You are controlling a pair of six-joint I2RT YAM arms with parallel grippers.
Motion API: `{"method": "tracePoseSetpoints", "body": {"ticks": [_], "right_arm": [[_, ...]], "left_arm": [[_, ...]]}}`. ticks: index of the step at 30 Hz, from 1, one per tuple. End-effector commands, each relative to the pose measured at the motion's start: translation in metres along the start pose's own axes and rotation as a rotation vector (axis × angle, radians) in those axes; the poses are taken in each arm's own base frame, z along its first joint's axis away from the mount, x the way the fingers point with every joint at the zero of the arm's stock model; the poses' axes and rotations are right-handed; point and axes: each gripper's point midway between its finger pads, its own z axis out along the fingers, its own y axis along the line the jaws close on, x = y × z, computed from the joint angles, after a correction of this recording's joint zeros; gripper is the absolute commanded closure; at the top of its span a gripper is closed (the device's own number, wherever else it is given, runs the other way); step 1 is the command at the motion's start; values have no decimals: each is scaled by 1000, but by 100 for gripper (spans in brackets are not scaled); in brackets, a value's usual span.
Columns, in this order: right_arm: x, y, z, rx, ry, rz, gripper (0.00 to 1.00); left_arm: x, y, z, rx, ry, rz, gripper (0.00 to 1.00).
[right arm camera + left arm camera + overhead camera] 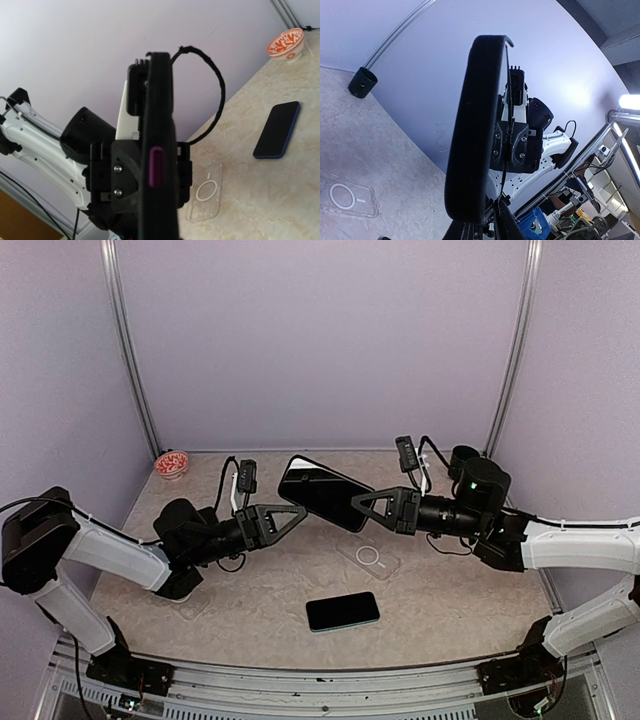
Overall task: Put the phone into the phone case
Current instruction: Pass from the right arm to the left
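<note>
Tabletop (pixel 450 610) bears phone (pixel 342 611), clear case (pixel 370 557), bowl (pixel 172 464); black slab (pixel 322 492), perhaps phone, aloft.

A black flat slab (pixel 322 492), raised, bars the table's (pixel 450 610) middle. Its far edge lies open to the right of a red-patterned bowl (pixel 171 464).

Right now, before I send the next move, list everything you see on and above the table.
black phone case: one, black with a purple side button, in the air between both claws
phone: one, dark with a blue-green edge, flat on the table near the front
clear case: one, transparent with a white ring, flat on the table, centre
bowl: one, red and white, far left corner
table: one, beige marbled, under everything
left claw: one, black, part open at the black case's left end
right claw: one, black, shut on its right end
</note>
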Motion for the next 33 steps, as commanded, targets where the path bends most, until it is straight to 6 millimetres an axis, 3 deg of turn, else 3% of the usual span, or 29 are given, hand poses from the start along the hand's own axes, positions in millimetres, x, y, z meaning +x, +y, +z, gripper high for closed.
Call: {"method": "tracePoseSetpoints", "body": {"ticks": [1,14,21,33], "right_arm": [[-26,27,-9,-117,-87,-44,100],[-27,15,-14,-167,-90,55,100],[-21,3,-15,-190,-69,177,100],[-9,-7,-8,-224,-33,312,100]], "left_arm": [[-3,-1,-4,10,-15,10,85],[3,2,-3,13,4,4,93],[-2,4,-6,-18,-15,22,80],[-6,-2,-1,-11,-8,41,71]]}}
